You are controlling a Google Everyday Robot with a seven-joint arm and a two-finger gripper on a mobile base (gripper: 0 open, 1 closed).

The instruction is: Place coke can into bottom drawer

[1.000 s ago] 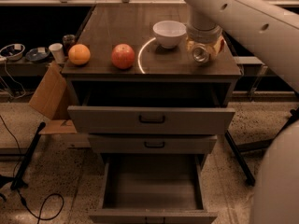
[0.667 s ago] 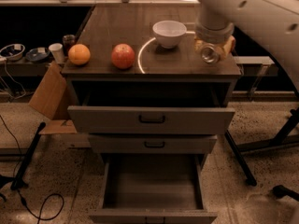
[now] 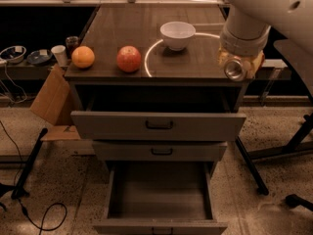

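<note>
camera view: coke can (image 3: 234, 69) lies between gripper (image 3: 237, 65) jaws at countertop's (image 3: 122, 28) right edge.

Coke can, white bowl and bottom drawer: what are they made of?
The coke can, clamped in the tool by the front right corner of the cabinet top, looks like thin metal: its end shines silver. The white bowl seems glazed ceramic, maybe plastic: smooth, even, slightly glossy. The bottom drawer looks like grey painted metal or board: flat, matte; I can't tell which.
</note>
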